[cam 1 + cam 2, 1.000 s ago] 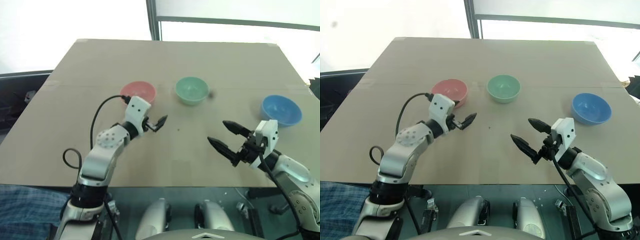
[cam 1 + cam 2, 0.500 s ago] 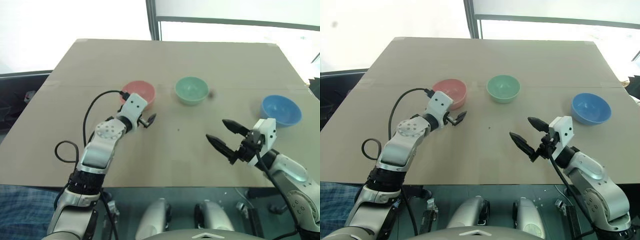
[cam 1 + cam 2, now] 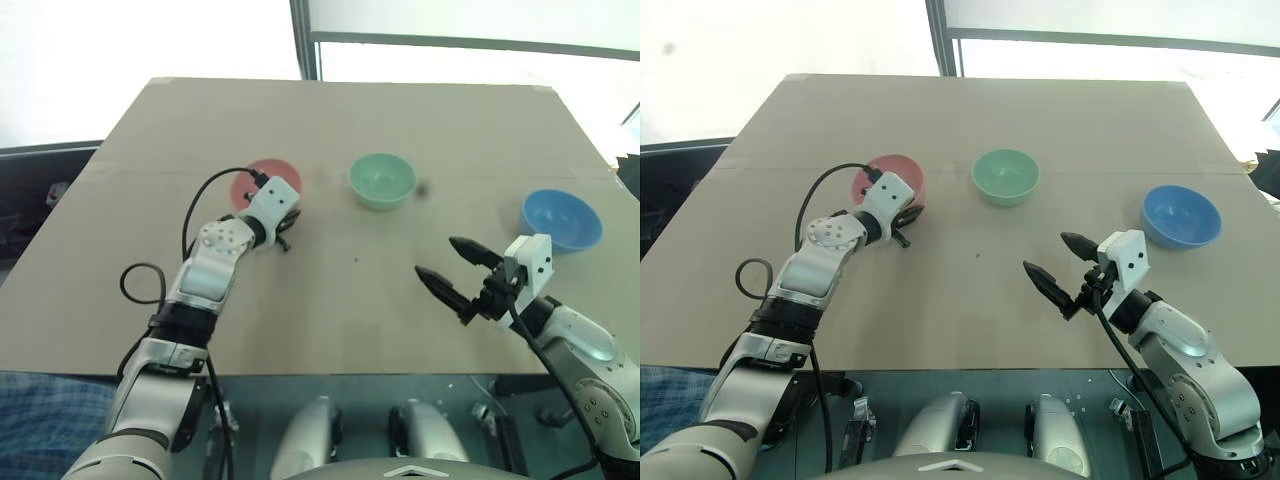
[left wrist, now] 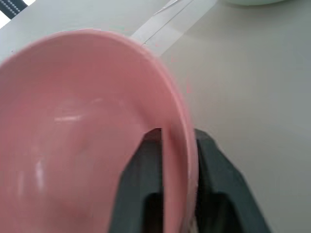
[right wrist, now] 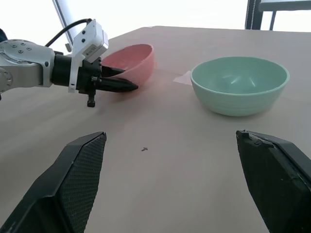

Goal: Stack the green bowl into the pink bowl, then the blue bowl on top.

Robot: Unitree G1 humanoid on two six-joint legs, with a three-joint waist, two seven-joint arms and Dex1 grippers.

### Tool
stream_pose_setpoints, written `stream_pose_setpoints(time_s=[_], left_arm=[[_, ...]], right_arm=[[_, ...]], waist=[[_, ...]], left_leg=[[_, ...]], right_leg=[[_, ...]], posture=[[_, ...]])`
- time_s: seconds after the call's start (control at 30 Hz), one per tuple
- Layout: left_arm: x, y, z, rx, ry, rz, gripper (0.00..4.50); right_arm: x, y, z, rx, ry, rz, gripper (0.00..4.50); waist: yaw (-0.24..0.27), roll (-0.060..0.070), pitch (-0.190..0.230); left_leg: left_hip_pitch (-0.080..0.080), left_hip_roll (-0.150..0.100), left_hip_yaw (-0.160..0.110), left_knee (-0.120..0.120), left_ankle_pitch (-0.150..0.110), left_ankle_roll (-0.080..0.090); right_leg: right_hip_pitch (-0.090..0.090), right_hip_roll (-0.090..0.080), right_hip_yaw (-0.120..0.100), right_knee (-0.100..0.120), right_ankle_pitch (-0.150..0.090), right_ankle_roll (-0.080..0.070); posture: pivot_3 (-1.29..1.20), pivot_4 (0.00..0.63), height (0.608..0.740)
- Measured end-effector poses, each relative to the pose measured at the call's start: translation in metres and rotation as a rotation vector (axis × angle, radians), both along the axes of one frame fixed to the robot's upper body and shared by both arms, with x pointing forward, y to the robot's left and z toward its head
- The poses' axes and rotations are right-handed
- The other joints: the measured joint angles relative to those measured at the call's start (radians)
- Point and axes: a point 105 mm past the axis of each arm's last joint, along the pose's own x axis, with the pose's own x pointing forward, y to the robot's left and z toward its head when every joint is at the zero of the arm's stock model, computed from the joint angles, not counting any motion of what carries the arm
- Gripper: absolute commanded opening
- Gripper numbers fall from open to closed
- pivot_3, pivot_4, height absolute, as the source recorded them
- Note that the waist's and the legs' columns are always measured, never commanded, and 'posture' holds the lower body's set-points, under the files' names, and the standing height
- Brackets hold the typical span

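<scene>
Bowls sit in a row across the table (image 3: 330, 320): pink bowl (image 3: 250, 178) on my left, green bowl (image 3: 382, 180) in the middle, blue bowl (image 3: 561, 219) far to my right. My left gripper (image 4: 172, 160) is clamped on the pink bowl's rim, one finger inside the wall and one outside, as the left wrist view shows plainly. My right gripper (image 3: 448, 278) hangs released, fingers spread wide, holding nothing, above bare table between the green and blue bowls but nearer to me than either.

What matters for the coming move is the green bowl's place. It lies to the right of the pink bowl, apart from it, with a gap of bare table between them. From my right gripper it lies forward and to the left; the right wrist view looks straight at it between the open fingers. Since my left is busy steadying the pink bowl, I judge the right arm is the one free to fetch the green bowl and carry it leftward into the pink. Nothing is stacked yet.
</scene>
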Motion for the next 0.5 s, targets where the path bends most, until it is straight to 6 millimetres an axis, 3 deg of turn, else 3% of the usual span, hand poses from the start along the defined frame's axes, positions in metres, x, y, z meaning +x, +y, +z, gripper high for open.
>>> stream_pose_setpoints(time_s=[0.3, 0.47, 0.5], left_arm=[[-0.005, -0.013, -0.001, -0.007, 0.030, -0.112, 0.12], [-0.042, -0.060, -0.008, 0.060, 0.057, -0.478, 0.12], [-0.069, -0.073, -0.014, 0.129, 0.082, -0.663, 0.12]], right_arm=[[-0.002, -0.001, -0.002, 0.000, 0.008, -0.005, 4.50], [-0.002, -0.003, -0.003, -0.001, 0.013, -0.011, 4.50], [-0.003, -0.004, -0.004, -0.002, 0.014, -0.016, 4.50]], waist=[[0.003, 0.000, 0.000], [0.000, 0.000, 0.000], [-0.004, 0.000, 0.000]], left_leg=[[0.000, 0.000, 0.000, 0.001, 0.000, 0.000], [-0.001, 0.000, 0.000, 0.001, 0.000, 0.000], [-0.001, 0.000, 0.001, 0.000, 0.000, 0.000]], right_leg=[[0.000, 0.000, 0.000, 0.001, 0.000, 0.000], [0.000, -0.001, 0.000, 0.000, 0.000, 0.000], [0.000, -0.001, 0.001, 0.000, 0.000, 0.000]], posture=[[0.00, 0.150, 0.740], [0.00, 0.150, 0.740], [0.00, 0.150, 0.740]])
